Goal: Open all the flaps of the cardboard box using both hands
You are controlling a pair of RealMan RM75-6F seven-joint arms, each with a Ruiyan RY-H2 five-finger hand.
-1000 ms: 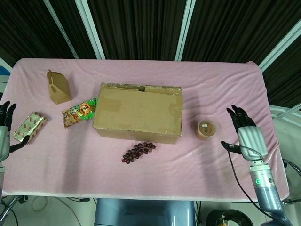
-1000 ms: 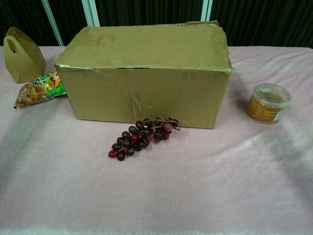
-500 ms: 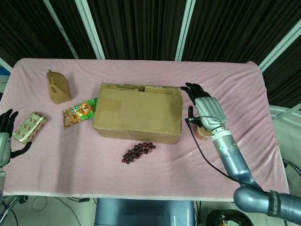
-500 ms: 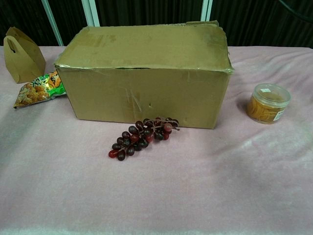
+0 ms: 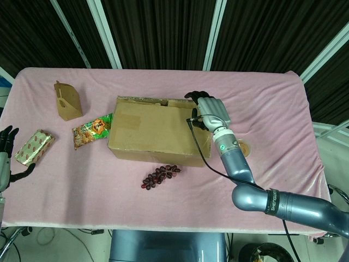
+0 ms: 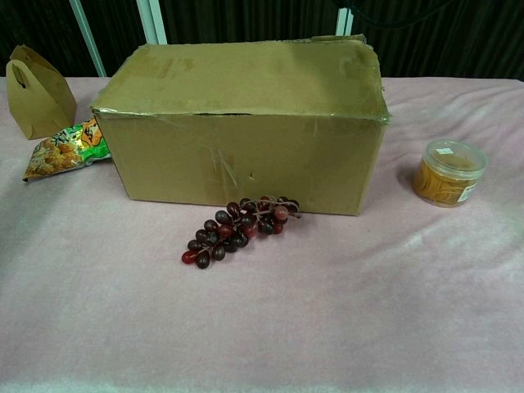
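Right robot hand (image 5: 210,111), fingers partly curled, over the creased, still-closed cardboard box's (image 5: 158,131) far right corner.

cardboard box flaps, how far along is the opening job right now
Done: nothing visible; the cardboard box has its top flaps lying flat and closed in both views. In hand: the right hand is over the box's right top edge, though whether it touches a flap cannot be told. The left hand is at the table's left edge, holding nothing. Left: every flap.
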